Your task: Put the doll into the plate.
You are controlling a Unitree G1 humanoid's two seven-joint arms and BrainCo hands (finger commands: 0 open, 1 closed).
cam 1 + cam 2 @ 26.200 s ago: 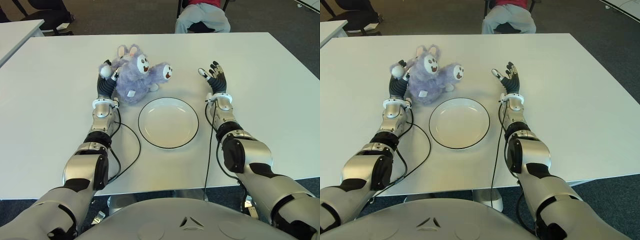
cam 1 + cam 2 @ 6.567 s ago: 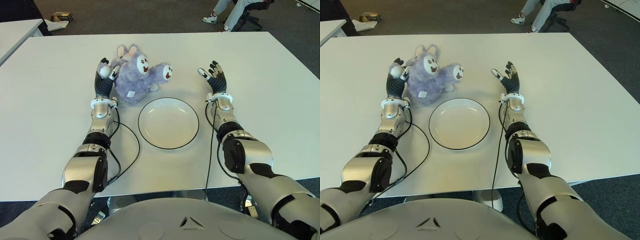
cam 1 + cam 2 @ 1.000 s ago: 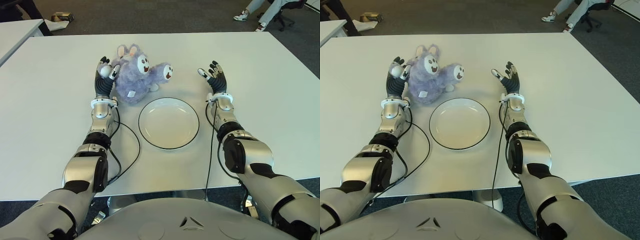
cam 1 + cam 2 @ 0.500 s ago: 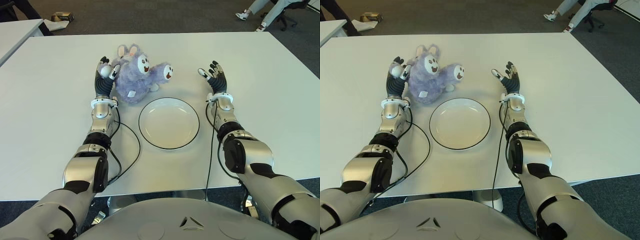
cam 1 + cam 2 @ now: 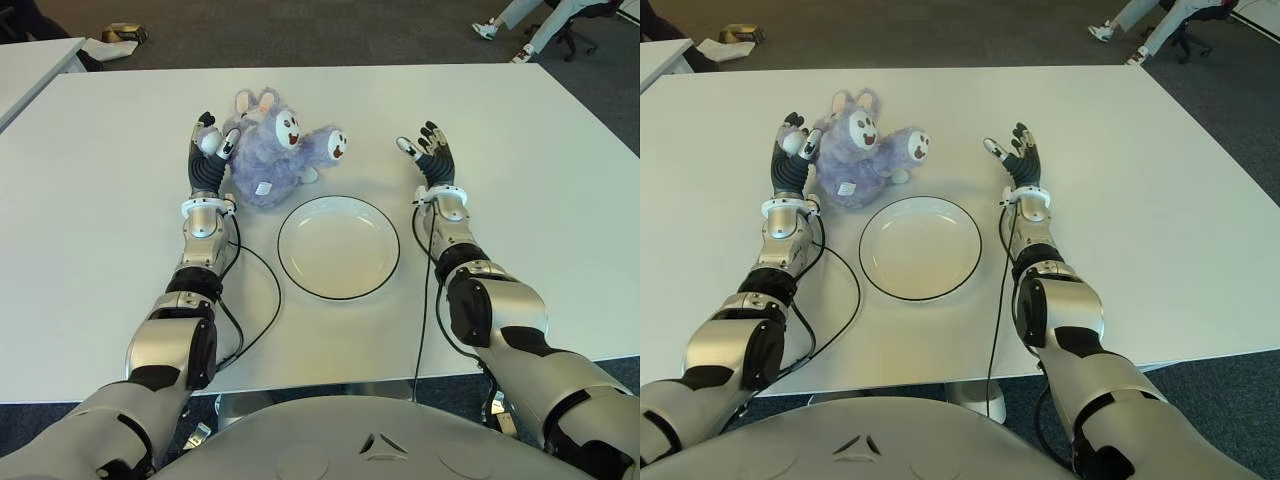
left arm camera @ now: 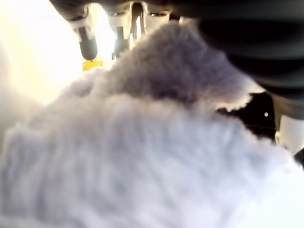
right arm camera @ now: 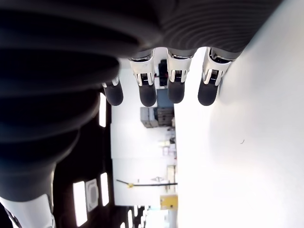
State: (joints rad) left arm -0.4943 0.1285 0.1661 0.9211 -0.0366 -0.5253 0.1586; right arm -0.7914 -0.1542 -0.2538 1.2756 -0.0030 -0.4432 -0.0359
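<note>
A fluffy purple doll point(image 5: 268, 155) with white paws lies on the white table point(image 5: 540, 200), just beyond the left part of the plate. The white plate point(image 5: 338, 246) with a dark rim sits in the middle, with nothing in it. My left hand point(image 5: 205, 150) stands at the doll's left side, fingers straight and spread, touching one white paw. Purple fur point(image 6: 142, 156) fills the left wrist view under the straight fingers point(image 6: 121, 28). My right hand point(image 5: 432, 155) shows to the right of the plate, its fingers point(image 7: 175, 88) spread and holding nothing.
Black cables point(image 5: 262, 300) run along both forearms on the table. Another table point(image 5: 30, 70) stands at the far left. A person's legs and a chair point(image 5: 545, 15) show beyond the far right edge.
Both hands, the doll and the plate hold their places. Only the person in the background has shifted.
</note>
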